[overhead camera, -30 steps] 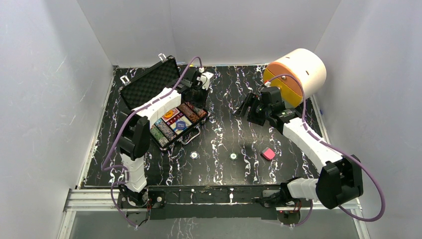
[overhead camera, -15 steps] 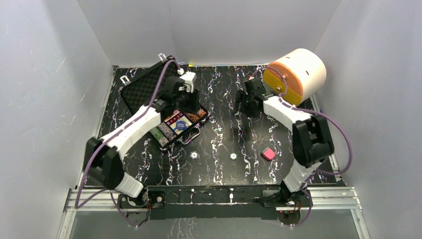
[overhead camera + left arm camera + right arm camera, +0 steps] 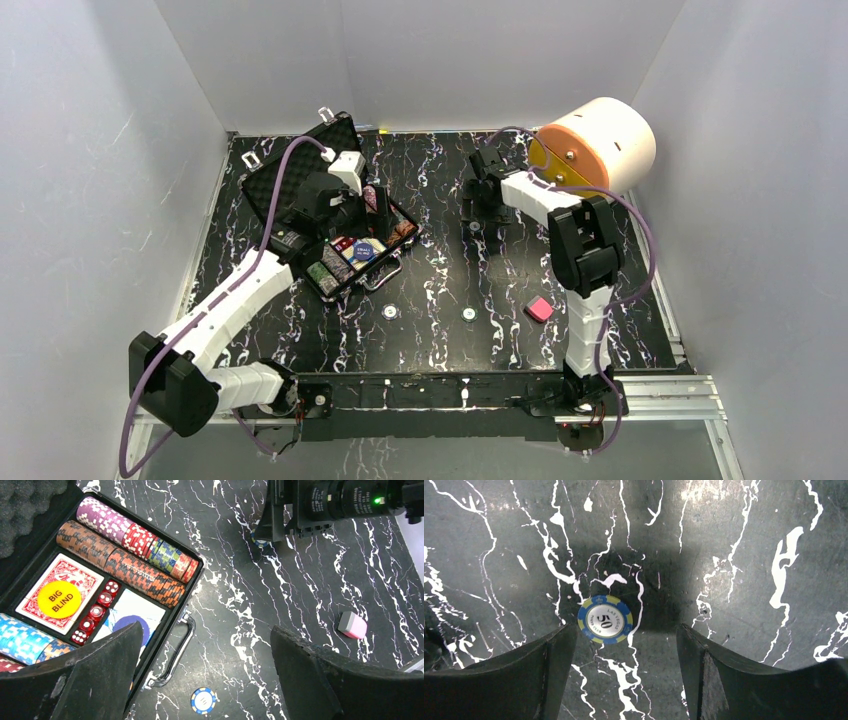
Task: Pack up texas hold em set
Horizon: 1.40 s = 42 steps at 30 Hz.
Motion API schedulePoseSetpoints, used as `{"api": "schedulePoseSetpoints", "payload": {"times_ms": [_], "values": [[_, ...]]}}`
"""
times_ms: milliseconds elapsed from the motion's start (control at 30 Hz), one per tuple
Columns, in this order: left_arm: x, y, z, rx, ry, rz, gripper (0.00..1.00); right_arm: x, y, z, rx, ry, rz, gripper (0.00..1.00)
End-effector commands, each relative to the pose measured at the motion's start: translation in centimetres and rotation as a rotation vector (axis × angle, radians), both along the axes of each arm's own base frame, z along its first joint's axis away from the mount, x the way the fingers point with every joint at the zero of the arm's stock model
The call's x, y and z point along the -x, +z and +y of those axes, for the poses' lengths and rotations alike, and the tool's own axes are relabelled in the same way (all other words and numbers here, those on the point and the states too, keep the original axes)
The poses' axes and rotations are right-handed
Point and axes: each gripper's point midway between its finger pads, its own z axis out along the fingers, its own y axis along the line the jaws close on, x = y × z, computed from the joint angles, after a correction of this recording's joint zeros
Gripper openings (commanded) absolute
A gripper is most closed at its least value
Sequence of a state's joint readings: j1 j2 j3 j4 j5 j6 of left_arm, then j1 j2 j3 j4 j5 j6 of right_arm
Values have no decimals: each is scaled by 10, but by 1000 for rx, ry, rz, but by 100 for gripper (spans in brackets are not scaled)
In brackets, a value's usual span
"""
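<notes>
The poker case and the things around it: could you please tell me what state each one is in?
case: open, lid tilted back
chip rows: seated in the case
50 chip: flat on the table, outside the case
left gripper: open, empty, above the case edge
right gripper: open, over the 50 chip
pink block: lying on the table
cylinder: on its side

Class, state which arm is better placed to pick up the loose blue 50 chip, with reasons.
Right. Its open hand hangs directly over the blue 50 chip; the left hand is open by the case, farther away.
</notes>
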<state>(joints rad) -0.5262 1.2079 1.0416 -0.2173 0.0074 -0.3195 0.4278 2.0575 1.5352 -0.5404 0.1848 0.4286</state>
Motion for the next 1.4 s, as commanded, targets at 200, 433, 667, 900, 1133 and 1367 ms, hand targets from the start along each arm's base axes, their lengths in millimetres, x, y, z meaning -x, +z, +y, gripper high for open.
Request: {"api": "schedulePoseSetpoints", "payload": {"times_ms": [200,433,667,900,1133,1367], "values": [[6,2,-6,67,-7,15,98,-9,-5,9,72,82,25,78],[6,0,-7,67,-11,24,98,-7,-13,11,103,99,51,73],[6,-3,-6,57,-6,34,98,-8,0,13,108,86,25,64],[4,-3,-4,47,5,32,98,-15,39,21,106,73,-68,64],[5,-4,-7,54,-5,41,98,-13,21,31,65,103,-24,70],[7,-8,-7,61,-6,57,98,-9,0,27,97,97,18,65]]}}
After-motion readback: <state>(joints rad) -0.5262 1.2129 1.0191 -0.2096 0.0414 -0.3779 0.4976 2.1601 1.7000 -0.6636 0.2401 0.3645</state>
